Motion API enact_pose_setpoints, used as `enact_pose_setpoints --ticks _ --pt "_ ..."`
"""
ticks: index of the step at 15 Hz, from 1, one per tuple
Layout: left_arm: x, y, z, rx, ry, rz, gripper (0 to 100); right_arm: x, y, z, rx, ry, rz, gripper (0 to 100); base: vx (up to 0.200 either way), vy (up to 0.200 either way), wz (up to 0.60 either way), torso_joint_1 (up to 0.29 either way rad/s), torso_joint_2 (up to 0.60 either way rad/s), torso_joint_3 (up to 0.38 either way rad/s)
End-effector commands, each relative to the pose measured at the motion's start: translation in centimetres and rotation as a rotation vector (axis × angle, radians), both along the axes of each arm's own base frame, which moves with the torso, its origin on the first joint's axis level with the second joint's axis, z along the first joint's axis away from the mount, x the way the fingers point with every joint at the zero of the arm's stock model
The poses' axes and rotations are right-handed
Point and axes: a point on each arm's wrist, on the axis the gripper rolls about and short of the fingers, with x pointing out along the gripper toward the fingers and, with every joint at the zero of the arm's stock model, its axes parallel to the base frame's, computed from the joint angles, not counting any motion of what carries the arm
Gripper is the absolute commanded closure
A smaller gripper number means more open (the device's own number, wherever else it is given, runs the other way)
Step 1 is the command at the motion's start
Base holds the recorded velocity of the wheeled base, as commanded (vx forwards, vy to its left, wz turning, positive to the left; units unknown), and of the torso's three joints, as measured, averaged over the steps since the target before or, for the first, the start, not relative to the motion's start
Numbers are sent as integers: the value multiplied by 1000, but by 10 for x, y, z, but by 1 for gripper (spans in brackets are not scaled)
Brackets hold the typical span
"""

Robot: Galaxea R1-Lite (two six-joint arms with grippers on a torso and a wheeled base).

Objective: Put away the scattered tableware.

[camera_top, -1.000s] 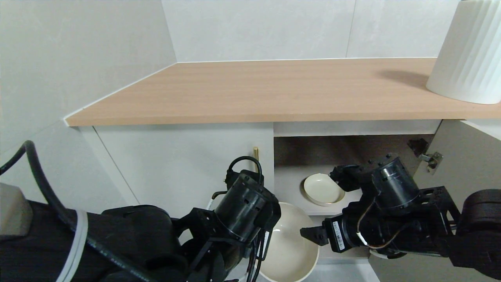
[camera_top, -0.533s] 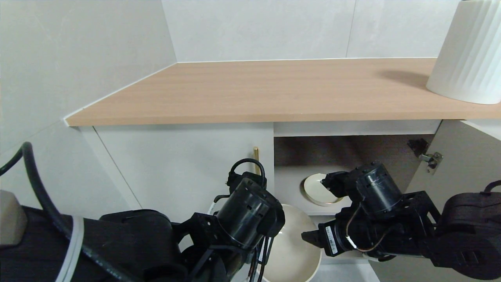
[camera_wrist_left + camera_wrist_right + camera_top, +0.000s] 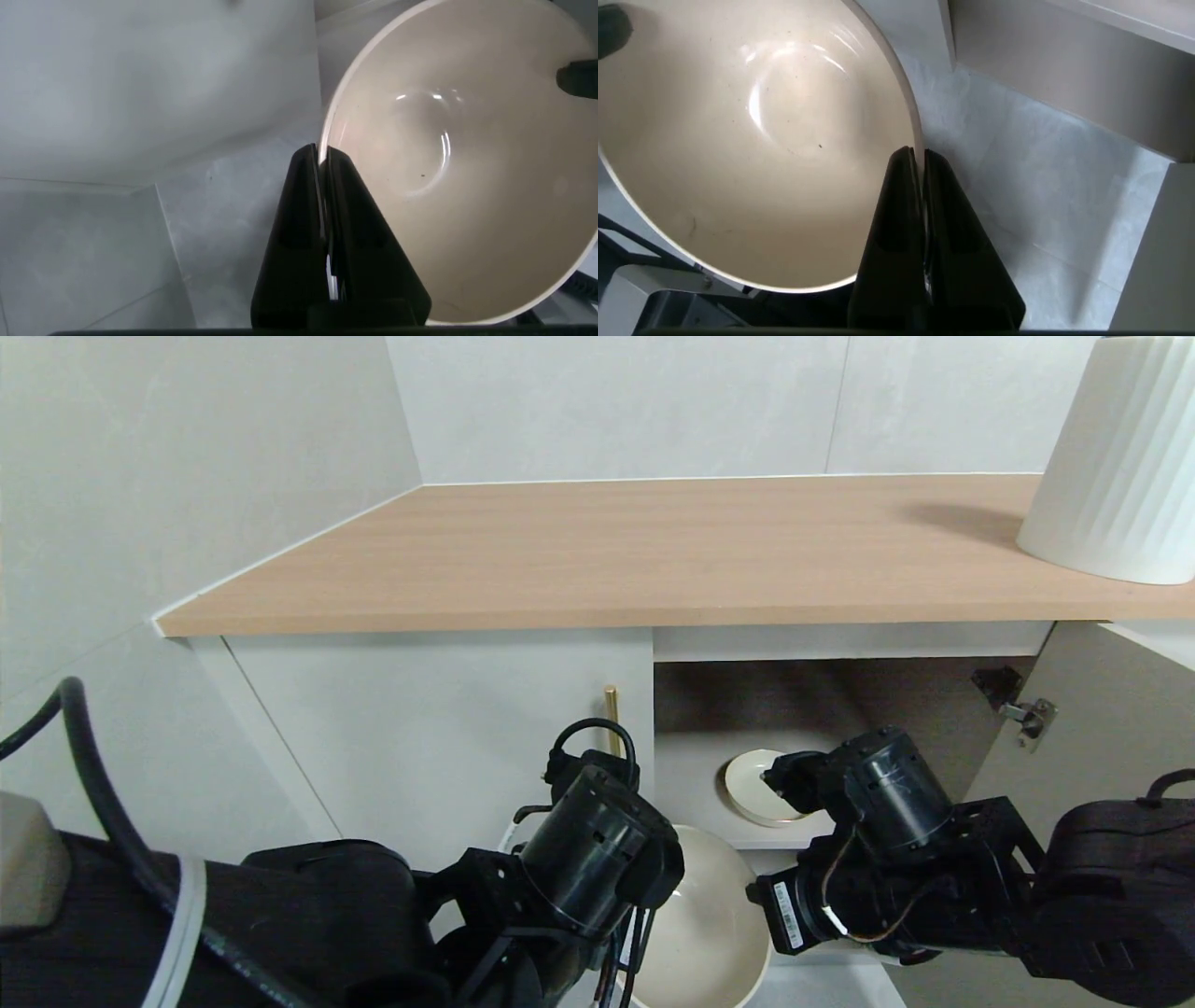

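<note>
- The wooden countertop [image 3: 607, 551] runs along the tiled wall; a white ribbed container [image 3: 1116, 467] stands on it at its 2 o'clock corner.
- Below it, the open cabinet's grey shelf [image 3: 686, 779] carries a small cream plate [image 3: 747, 793], lying flat toward the shelf's 9 o'clock side.
- The floor [image 3: 215, 233] is pale grey tile.

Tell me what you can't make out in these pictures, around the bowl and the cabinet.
Bowl, head view: both arms cover its sides; the bottom edge cuts its near rim.
Small plate on the cabinet shelf, head view: the right arm hides its right part.
White ribbed vessel on the counter, head view: top and right side cut off.
</note>
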Motion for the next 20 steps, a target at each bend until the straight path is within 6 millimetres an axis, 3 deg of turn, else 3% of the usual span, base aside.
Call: enact_pose_setpoints --ticks 1,2,3,10,13,15,16,17,20 --pt "0 0 -1 4 2 1 100 -1 0 -1 -2 2 2 100 0 0 0 0 0 0" --pt "0 0 -1 4 2 1 100 -1 0 -1 -3 3 0 100 0 0 0 0 0 0" --pt "0 0 -1 4 2 1 0 -1 0 -1 -4 5 0 100 0 0 0 0 0 0" --pt "0 5 10 -66 -11 43 0 4 -1 -6 -11 17 -16 100 0 0 0 0 0 0" --pt "2 19 30 -132 -40 85 0 24 -11 -12 23 11 -114 100 0 0 0 0 0 0" --pt "1 29 39 -157 -57 102 0 47 -25 -9 69 -58 -275 100 0 0 0 0 0 0" --pt "1 31 40 -159 -60 109 0 52 -27 -10 69 -68 -302 100 0 0 0 0 0 0" --pt "1 34 42 -168 -61 119 0 72 -37 -12 57 -108 -406 100 0 0 0 0 0 0" --pt "2 36 42 -167 -62 127 0 101 -54 -20 76 -104 -558 100 0 0 0 0 0 0"
